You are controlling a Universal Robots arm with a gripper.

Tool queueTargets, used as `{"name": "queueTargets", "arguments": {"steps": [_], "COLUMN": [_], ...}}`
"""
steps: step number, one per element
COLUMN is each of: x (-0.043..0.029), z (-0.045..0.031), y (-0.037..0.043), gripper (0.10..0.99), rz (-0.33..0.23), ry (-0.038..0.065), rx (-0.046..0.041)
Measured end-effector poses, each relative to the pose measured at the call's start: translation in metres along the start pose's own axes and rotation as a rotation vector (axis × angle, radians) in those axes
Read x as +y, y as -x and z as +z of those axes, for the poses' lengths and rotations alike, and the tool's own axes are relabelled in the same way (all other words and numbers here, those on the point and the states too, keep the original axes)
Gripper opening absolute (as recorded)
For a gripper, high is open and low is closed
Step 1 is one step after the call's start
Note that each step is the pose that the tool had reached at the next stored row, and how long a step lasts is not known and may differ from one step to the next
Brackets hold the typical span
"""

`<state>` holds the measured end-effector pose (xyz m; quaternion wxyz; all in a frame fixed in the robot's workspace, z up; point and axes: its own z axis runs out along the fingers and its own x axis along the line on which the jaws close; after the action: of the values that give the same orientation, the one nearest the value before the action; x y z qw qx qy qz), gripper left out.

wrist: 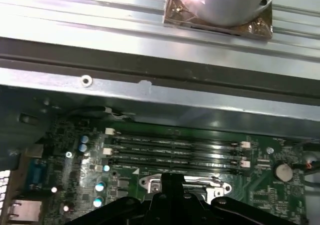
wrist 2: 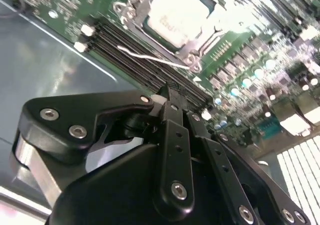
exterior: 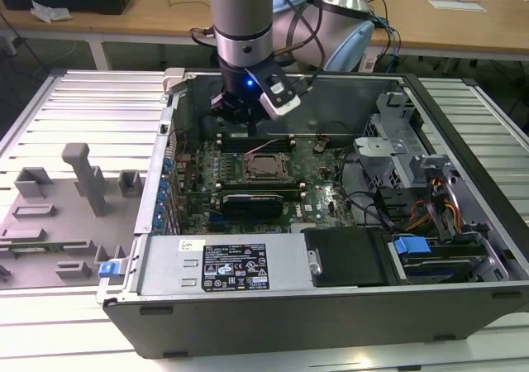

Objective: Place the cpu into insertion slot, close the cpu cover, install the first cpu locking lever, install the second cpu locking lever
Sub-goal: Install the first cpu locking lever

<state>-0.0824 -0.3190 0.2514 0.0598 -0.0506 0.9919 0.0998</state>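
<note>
The cpu, pale and square, lies in the insertion slot on the green motherboard inside the open computer case. The silver cpu cover frames the chip and looks laid down around it. A thin pale locking lever runs beside the socket, on the side toward the memory slots. My gripper hangs above the memory slots, just behind the socket toward the case's back wall. Its fingers are shut together with nothing between them.
Long black memory slots lie between the socket and the case wall. A black block sits in front of the socket. The power supply fills the front; a drive cage and cables are at the exterior view's right. Grey fixtures stand outside, left.
</note>
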Motion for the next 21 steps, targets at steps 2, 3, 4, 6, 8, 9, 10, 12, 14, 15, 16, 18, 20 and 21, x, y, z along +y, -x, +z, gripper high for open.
{"name": "queueTargets", "arguments": {"steps": [2,3,4,6,8,9,10,12,14,15,16,18,20,21], "x": [0.0000,0.0000,0.0000,0.0000,-0.0001,-0.0003,-0.0005,-0.0012,-0.0018,-0.0021,-0.0023,-0.0025,-0.0026,-0.0026], "z": [0.0000,0.0000,0.0001,0.0003,0.0006,0.0012,0.0018,0.0042,0.0067,0.0077,0.0090,0.0102,0.0101,0.0102], "y": [-0.0002,-0.0003,-0.0003,-0.0003,-0.0004,-0.0010,-0.0013,-0.0019,-0.0022,-0.0023,-0.0025,-0.0026,-0.0026,-0.0026], "gripper": [0.106,0.106,0.106,0.106,0.106,0.106,0.106,0.106,0.106,0.106,0.106,0.106,0.106,0.106], "rz": [-0.013,-0.018,-0.021,-0.024,-0.022,-0.021,-0.020,-0.017,-0.007,-0.001,0.009,0.029,0.031,0.031], "ry": [-0.013,-0.015,-0.017,-0.013,0.000,0.010,0.015,0.021,0.019,0.018,0.016,0.012,0.012,0.012], "rx": [-0.0610,-0.0847,-0.0967,-0.1138,-0.1200,-0.1227,-0.1232,-0.1245,-0.1265,-0.1277,-0.1298,-0.1336,-0.1340,-0.1341]}}
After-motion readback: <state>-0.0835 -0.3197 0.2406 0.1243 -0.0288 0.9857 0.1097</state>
